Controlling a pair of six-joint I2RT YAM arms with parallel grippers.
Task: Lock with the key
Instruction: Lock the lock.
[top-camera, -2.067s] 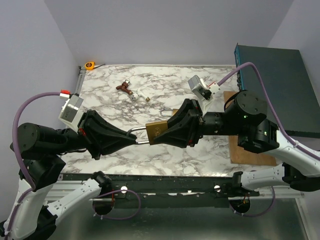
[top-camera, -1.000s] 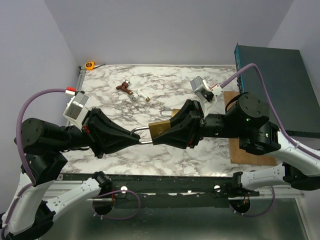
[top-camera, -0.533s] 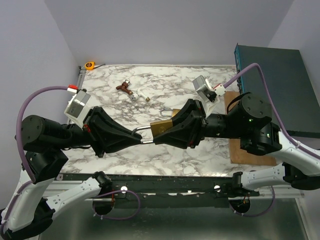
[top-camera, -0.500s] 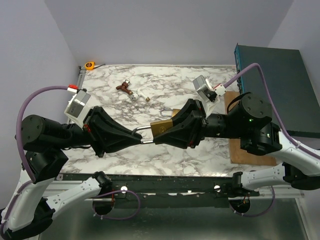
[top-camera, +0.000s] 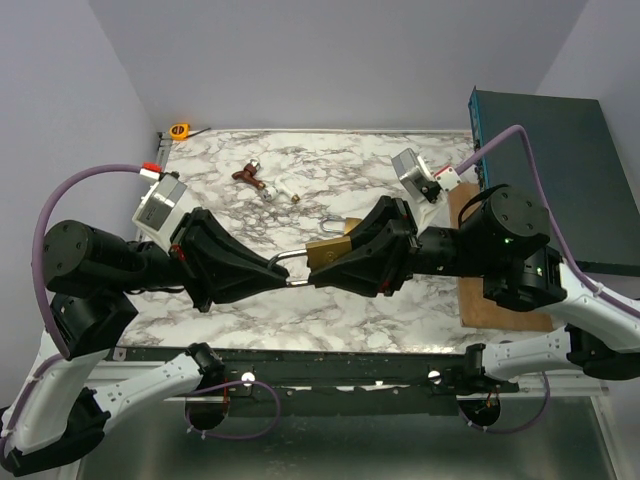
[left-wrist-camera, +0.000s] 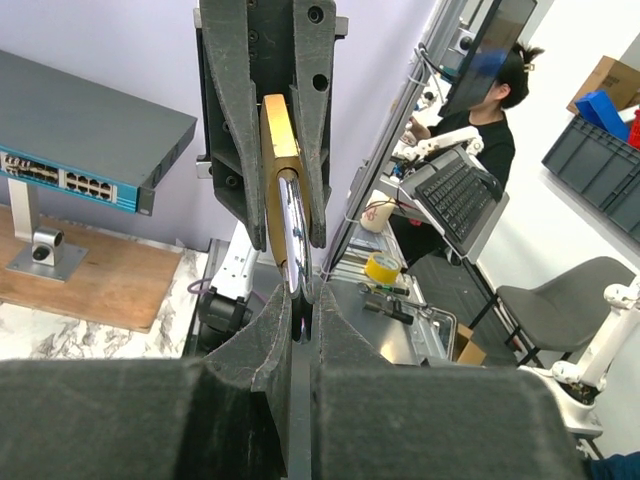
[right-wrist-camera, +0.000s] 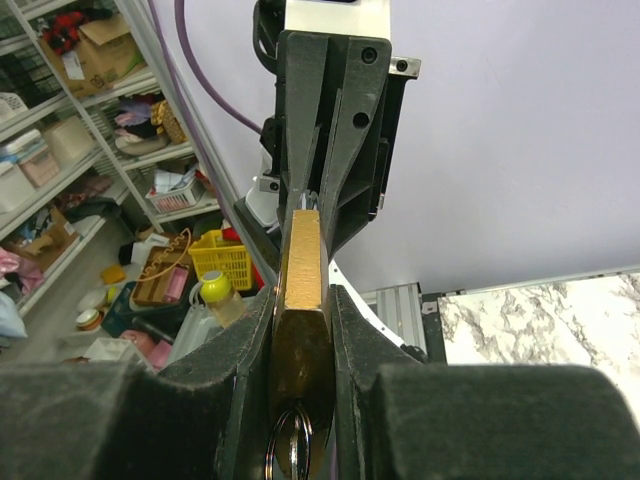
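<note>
A brass padlock (top-camera: 326, 254) hangs in the air between both arms, above the marble table (top-camera: 390, 170). My right gripper (top-camera: 338, 262) is shut on the padlock's body, which fills its jaws in the right wrist view (right-wrist-camera: 303, 265). A key ring (right-wrist-camera: 293, 447) hangs at the body's near end there; the key itself is hidden. My left gripper (top-camera: 277, 264) is shut on the silver shackle (top-camera: 292, 254). The left wrist view shows the shackle (left-wrist-camera: 292, 225) running from my fingertips (left-wrist-camera: 280, 325) into the brass body (left-wrist-camera: 277, 125).
A silver loop (top-camera: 338, 222) lies on the table behind the padlock. Small brown and white bits (top-camera: 250, 174) lie at the back left, and an orange tape measure (top-camera: 180, 130) sits in the far left corner. A dark network switch (top-camera: 540, 160) and a wooden board (top-camera: 480, 295) stand at the right.
Both arms have shifted a little to the right and up in the picture, carrying the padlock with them. Both grips have stayed the same.
</note>
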